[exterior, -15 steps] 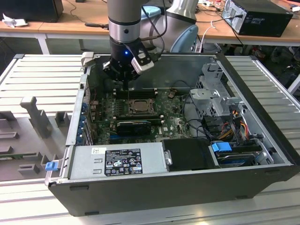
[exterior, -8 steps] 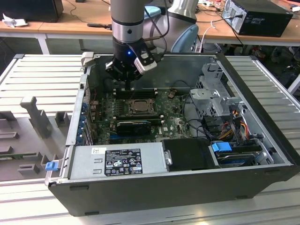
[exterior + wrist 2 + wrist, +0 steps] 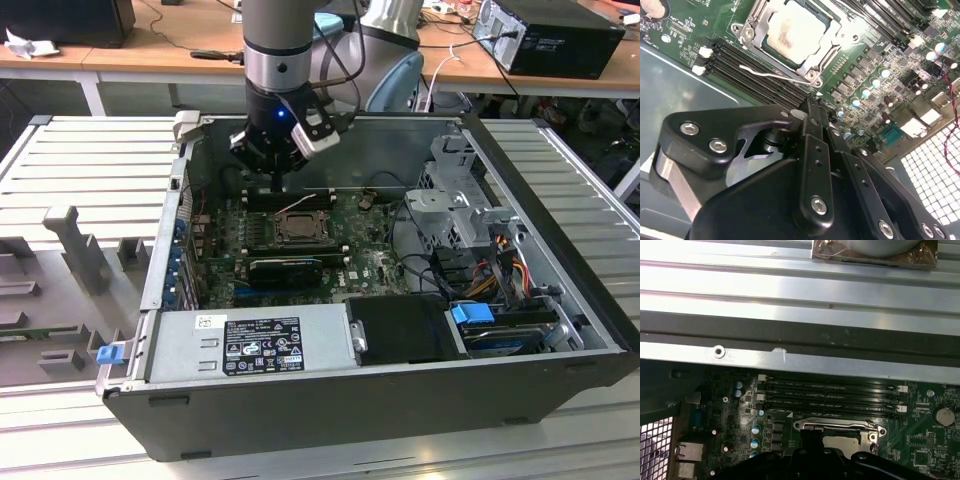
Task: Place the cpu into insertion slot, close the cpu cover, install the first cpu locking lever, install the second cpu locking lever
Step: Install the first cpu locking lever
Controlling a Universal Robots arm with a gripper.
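Observation:
The cpu (image 3: 797, 30), a pale square chip with a smudged face, lies in the insertion slot (image 3: 279, 229) on the green board. The cpu cover (image 3: 756, 36), a grey metal frame, lies flat around it. A thin metal locking lever (image 3: 767, 74) runs along the slot's side toward the memory slots. My gripper (image 3: 278, 186) hangs just above the board at the slot's far edge, shut with nothing between its fingers. In the second wrist view the gripper (image 3: 811, 106) points near the slot's corner. In the first wrist view the cpu (image 3: 842, 442) shows just past the black fingers (image 3: 809, 437).
Black memory slots (image 3: 830, 392) run beside the socket. A long black finned card (image 3: 285, 268) lies on its near side. The case holds a power supply (image 3: 250, 345), a drive cage (image 3: 455, 215) and loose cables (image 3: 500, 270). The case walls (image 3: 390, 150) close in the space.

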